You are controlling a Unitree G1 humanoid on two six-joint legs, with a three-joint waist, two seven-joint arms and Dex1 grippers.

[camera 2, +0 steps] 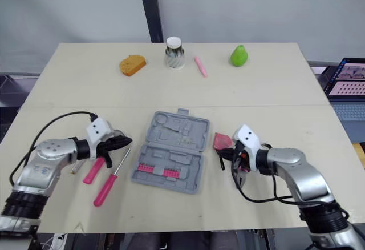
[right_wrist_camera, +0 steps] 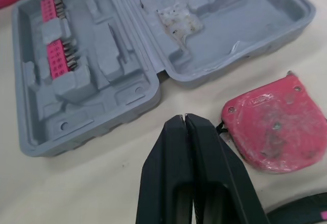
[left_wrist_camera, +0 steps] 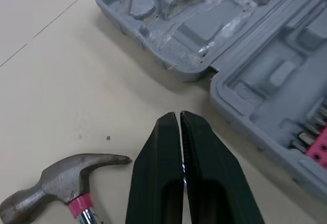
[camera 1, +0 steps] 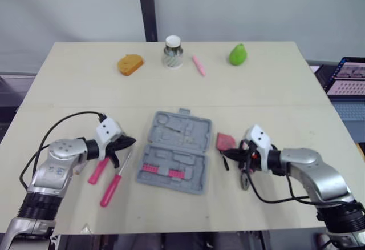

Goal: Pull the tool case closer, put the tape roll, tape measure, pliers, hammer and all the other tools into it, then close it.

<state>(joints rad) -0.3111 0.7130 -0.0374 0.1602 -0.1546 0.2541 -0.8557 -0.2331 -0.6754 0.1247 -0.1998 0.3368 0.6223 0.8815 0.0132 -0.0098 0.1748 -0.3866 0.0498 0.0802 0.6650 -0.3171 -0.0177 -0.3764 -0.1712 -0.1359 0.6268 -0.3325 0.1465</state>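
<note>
From the head, the open tool case (camera 1: 175, 152) lies mid-table, with bare tabletop (camera 1: 274, 90) beyond it. The left gripper (camera 1: 128, 142) covers the head of the hammer (camera 1: 98, 170). The right gripper (camera 1: 225, 154) half hides the pliers (camera 1: 244, 180), which are hard to make out. Left wrist: fingers pressed together, just short of the case's rim. Right wrist: fingers together too, with the tape measure (right_wrist_camera: 273, 132) just beside them.

I am reading no text anywhere: the worn mark on the pink tape measure (right_wrist_camera: 273, 132) and the laptop screen (camera 1: 349, 76) are staying illegible to me.
</note>
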